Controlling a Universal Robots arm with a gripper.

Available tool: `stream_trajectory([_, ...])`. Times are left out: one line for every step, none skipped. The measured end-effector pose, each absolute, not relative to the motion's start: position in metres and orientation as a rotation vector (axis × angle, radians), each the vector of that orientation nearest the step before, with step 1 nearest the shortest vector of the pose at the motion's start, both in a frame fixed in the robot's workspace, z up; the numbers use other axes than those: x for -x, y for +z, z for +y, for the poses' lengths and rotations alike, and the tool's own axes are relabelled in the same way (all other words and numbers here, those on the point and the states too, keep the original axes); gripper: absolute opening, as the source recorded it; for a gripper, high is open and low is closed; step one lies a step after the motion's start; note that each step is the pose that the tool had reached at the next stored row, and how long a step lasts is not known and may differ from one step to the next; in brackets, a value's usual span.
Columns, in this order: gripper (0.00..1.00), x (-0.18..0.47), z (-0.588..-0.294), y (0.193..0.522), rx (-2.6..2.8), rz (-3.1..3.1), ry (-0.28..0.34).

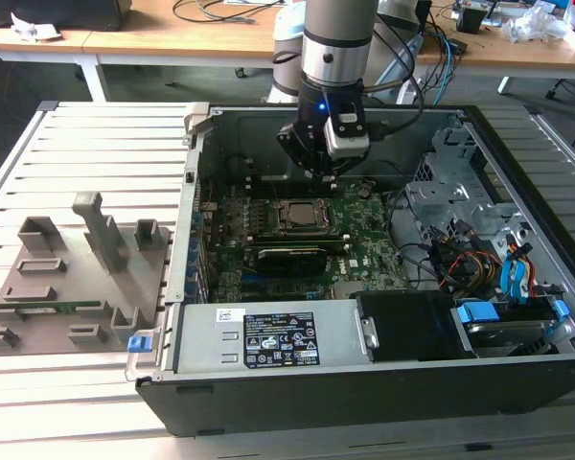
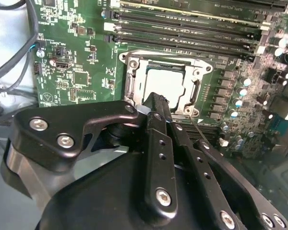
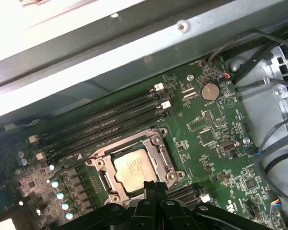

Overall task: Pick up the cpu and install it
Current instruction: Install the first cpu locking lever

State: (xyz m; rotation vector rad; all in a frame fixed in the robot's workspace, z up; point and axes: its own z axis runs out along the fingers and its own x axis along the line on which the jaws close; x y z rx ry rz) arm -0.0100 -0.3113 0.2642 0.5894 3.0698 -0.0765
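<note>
Black gripper (image 3: 156, 188) fingers pressed together, jaws closed, holding nothing, tips just above socket edge. Flat square silver-grey cpu (image 3: 133, 168) lies face-up in dark metal-framed socket (image 3: 156, 140), centre of first wrist view; no long axis. Green motherboard (image 3: 209, 139) surrounds it.

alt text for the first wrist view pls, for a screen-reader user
The cpu sits flat inside the metal-framed socket on a green motherboard, with the black gripper just at its near edge, fingers together. Dark memory slots run beside the socket, and the grey case wall lies beyond them.
</note>
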Motion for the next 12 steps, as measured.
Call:
stream_trajectory([0.11, 0.0100, -0.3113, 0.2642, -0.565, 3.074, -0.076])
stream_trajectory([0.11, 0.0100, -0.3113, 0.2642, -0.541, 3.078, -0.076])
stream_trajectory([0.11, 0.0100, -0.3113, 0.2642, -0.512, 3.082, -0.076])
stream_trajectory([0.11, 0.0100, -0.3113, 0.2642, -0.479, 3.087, -0.076])
stream_trajectory([0.11, 0.0100, -0.3113, 0.2642, -0.445, 3.092, -0.075])
stream_trajectory([0.11, 0.0100, -0.3113, 0.2642, -0.407, 3.096, -0.075])
stream_trajectory([0.11, 0.0100, -0.3113, 0.2642, -0.368, 3.101, -0.074])
stream_trajectory([0.11, 0.0100, -0.3113, 0.2642, -0.346, 3.103, -0.074])
stream_trajectory([0.11, 0.0100, -0.3113, 0.2642, -0.332, 3.104, -0.074])
stream_trajectory([0.11, 0.0100, -0.3113, 0.2642, -0.294, 3.107, -0.074])
stream_trajectory([0.11, 0.0100, -0.3113, 0.2642, -0.248, 3.111, -0.073])
stream_trajectory([0.11, 0.0100, -0.3113, 0.2642, -0.218, 3.113, -0.073])
